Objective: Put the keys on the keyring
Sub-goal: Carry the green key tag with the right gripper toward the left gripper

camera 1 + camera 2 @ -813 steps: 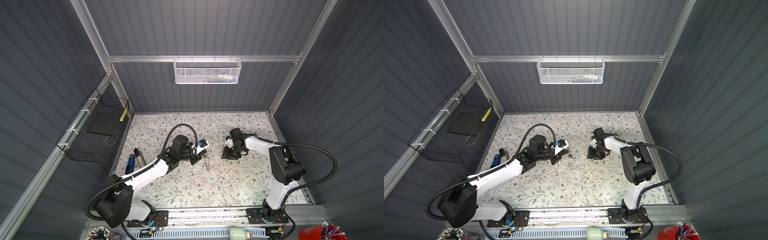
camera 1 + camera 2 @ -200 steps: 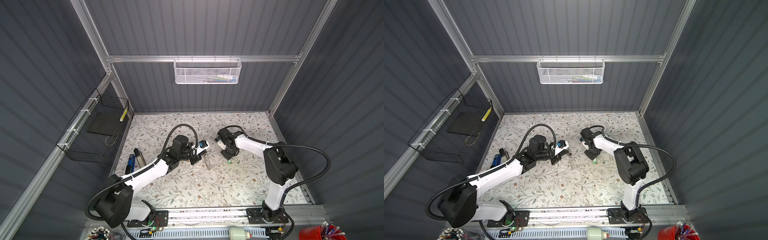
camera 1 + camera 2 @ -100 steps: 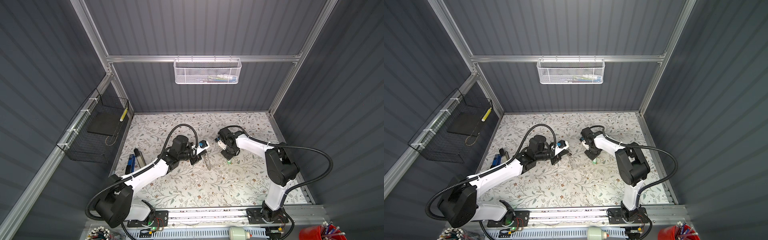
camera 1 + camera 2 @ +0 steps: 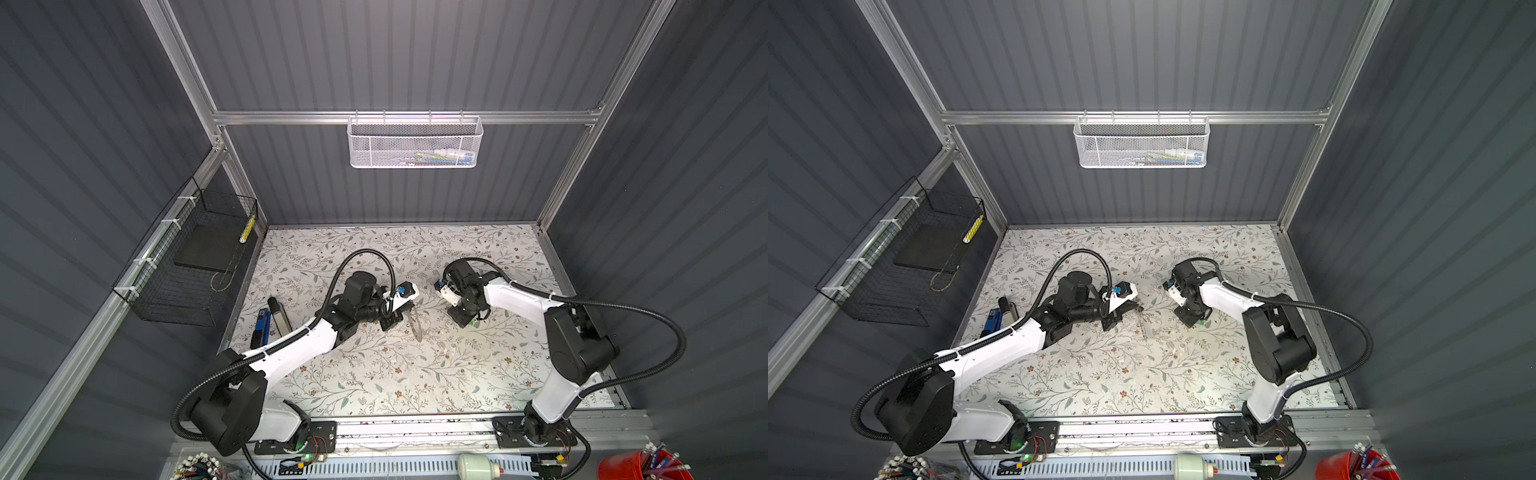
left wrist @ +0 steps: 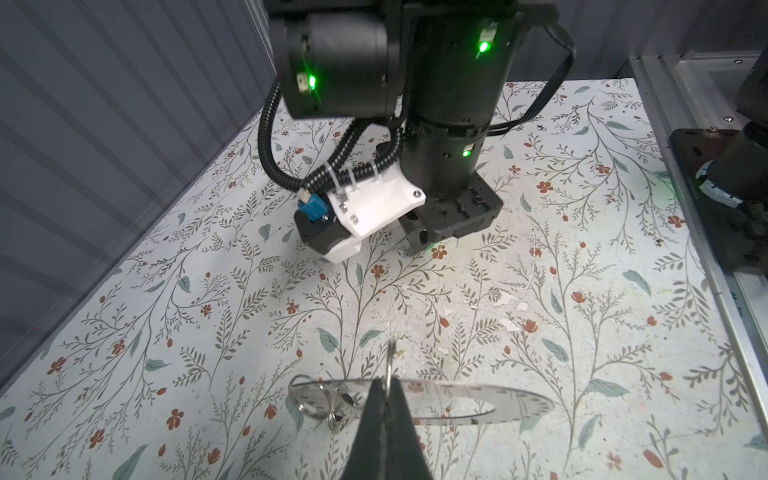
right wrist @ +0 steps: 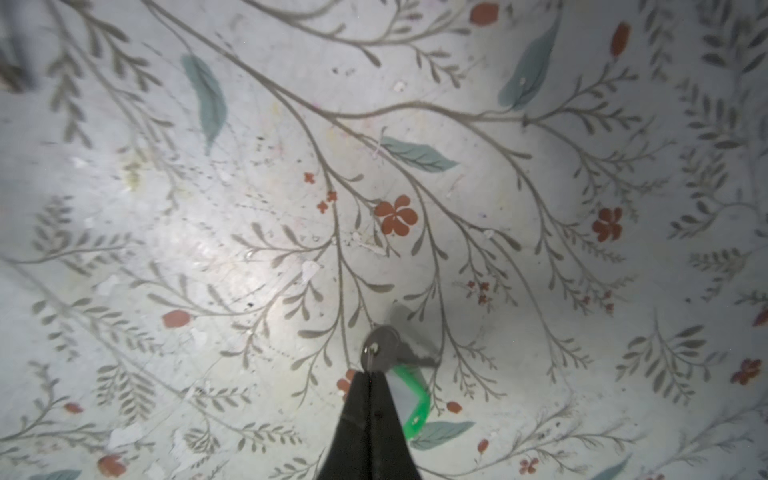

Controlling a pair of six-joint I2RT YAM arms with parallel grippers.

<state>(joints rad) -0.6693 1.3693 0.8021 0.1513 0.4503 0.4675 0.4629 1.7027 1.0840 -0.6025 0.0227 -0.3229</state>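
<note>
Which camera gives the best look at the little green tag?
The right wrist view: the green tag sits close-up beside the right gripper. Both top views show a speck; left wrist view, nothing clear.

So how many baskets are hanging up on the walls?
2. A white mesh basket hangs high at the back, and a black wire basket hangs on the left side.

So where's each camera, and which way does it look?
Top views: high up front, looking down on the table, left arm and right arm.
Left wrist: on the left arm, facing the right arm; the shut left gripper pinches the keyring.
Right wrist: on the right arm, facing down; the shut right gripper holds the key.
Shared: both top views show the keyring.
</note>
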